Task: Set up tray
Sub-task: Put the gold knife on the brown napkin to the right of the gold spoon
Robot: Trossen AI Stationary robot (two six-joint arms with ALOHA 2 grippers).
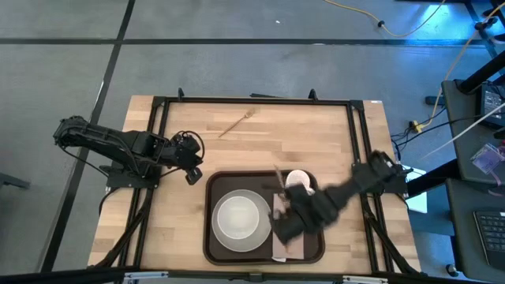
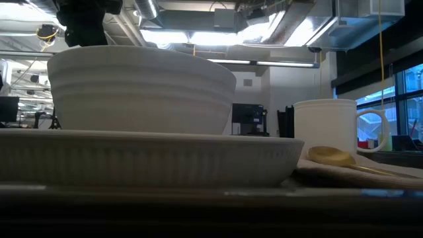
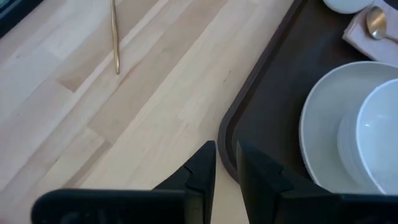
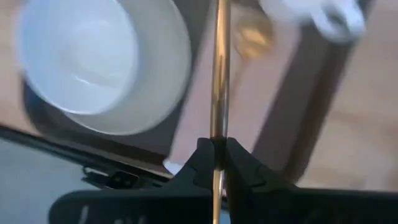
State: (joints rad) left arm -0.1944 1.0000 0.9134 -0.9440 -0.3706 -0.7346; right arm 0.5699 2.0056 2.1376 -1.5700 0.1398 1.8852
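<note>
Tray (image 1: 215, 189) sits at 6 o'clock on the table (image 1: 260, 134), carrying a white plate (image 1: 222, 237), bowl (image 1: 237, 216), mug (image 1: 297, 180) and napkin (image 1: 279, 207). We see the right gripper (image 4: 216, 163) reaching in from 3 o'clock, high over the napkin, clamped on a thin gold utensil (image 4: 220, 74). The left gripper (image 3: 225, 163) hangs at 9 o'clock beside the tray's corner, fingers narrowly parted, holding nothing. Another gold utensil (image 1: 235, 123) lies near 12.

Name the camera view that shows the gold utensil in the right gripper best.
Right wrist view: the gold utensil runs straight out from the right gripper, shut on it above the tray. The high view shows only a thin sliver. The low and left wrist views don't show it.
</note>
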